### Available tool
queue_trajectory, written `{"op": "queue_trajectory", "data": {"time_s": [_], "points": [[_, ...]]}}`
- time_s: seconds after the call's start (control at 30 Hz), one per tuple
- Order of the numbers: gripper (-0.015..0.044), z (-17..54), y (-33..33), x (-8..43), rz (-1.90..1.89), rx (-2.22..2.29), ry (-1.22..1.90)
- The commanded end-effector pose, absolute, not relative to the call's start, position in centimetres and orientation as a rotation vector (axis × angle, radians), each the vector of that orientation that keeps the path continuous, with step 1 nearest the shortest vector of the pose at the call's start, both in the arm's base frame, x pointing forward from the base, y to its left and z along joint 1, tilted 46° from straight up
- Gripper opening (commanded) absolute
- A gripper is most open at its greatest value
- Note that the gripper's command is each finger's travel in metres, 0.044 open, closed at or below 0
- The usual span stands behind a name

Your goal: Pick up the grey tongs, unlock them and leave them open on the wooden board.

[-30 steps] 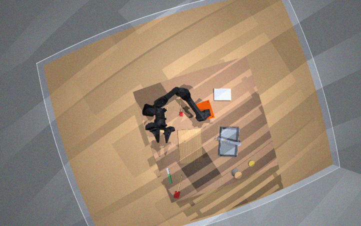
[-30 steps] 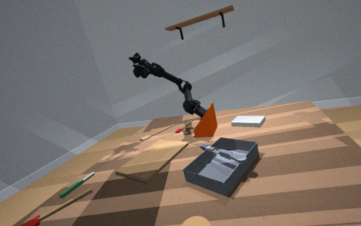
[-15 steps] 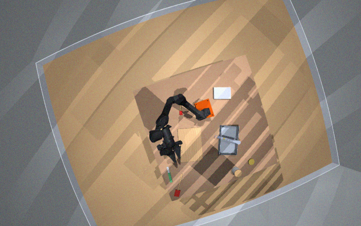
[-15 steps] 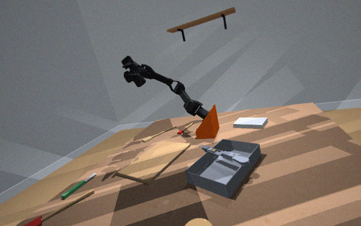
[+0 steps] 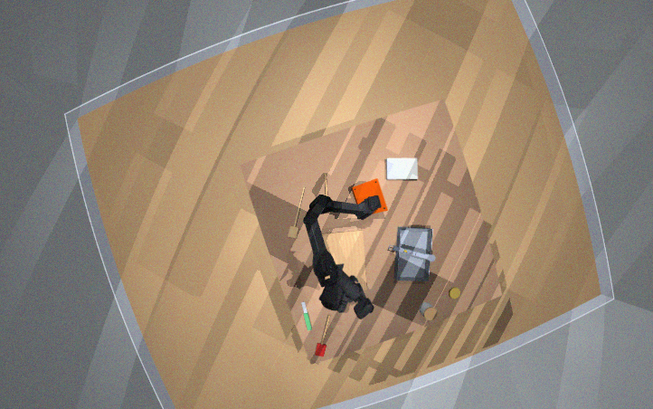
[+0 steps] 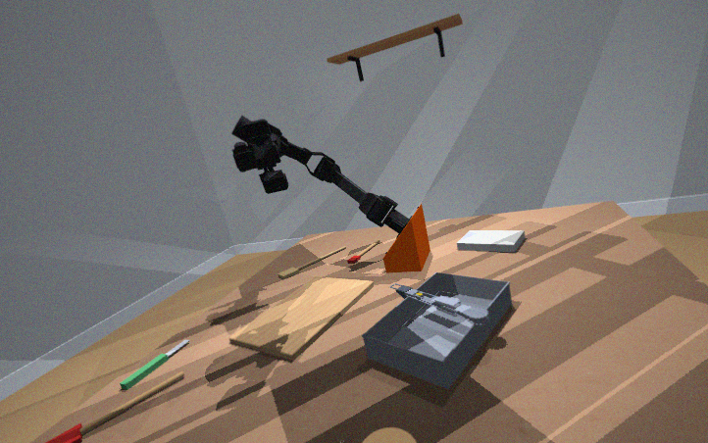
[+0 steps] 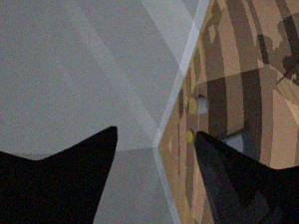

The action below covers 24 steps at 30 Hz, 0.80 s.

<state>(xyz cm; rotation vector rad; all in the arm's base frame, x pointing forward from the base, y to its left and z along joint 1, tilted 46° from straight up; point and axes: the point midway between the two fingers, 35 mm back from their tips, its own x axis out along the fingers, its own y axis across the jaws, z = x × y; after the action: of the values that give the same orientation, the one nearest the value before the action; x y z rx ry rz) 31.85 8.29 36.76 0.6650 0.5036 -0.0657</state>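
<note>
The grey tongs (image 5: pixel 415 253) (image 6: pixel 443 303) lie across the dark grey roasting tin (image 5: pixel 399 270) (image 6: pixel 407 366), with their arms close together. Their hinge end, with a yellow spot near it, sticks out over the tin's side toward the wooden board (image 5: pixel 344 245) (image 6: pixel 313 308). The board lies flat and bare, partly under the arm in the top view. My gripper (image 7: pixel 156 135) is open and empty, raised high above the table and away from the tongs. Its fingers are hard to make out in the top and exterior views.
An orange wedge (image 5: pixel 368 192) (image 6: pixel 407 253) stands by the arm's base. A white box (image 5: pixel 402 168) (image 6: pixel 490 240) lies behind the tin. A green-handled tool (image 5: pixel 307 320) (image 6: pixel 143 370) and a red-ended brush (image 5: pixel 320 349) lie beyond the board. Two round items (image 5: pixel 454 292) (image 5: pixel 429 313) stand near the tin. A shelf (image 6: pixel 396 40) hangs above.
</note>
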Motion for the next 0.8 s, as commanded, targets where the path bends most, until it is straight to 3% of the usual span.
{"op": "queue_trajectory", "data": {"time_s": [0.0, 0.4, 0.77], "points": [[0.0260, 30.6, 9.8, 34.6, -0.138, 0.477, 0.639], [0.0260, 13.1, 13.3, 37.2, -0.235, -0.227, 0.976], [0.0260, -3.3, 12.7, 33.0, -0.190, -1.243, 1.221]]}}
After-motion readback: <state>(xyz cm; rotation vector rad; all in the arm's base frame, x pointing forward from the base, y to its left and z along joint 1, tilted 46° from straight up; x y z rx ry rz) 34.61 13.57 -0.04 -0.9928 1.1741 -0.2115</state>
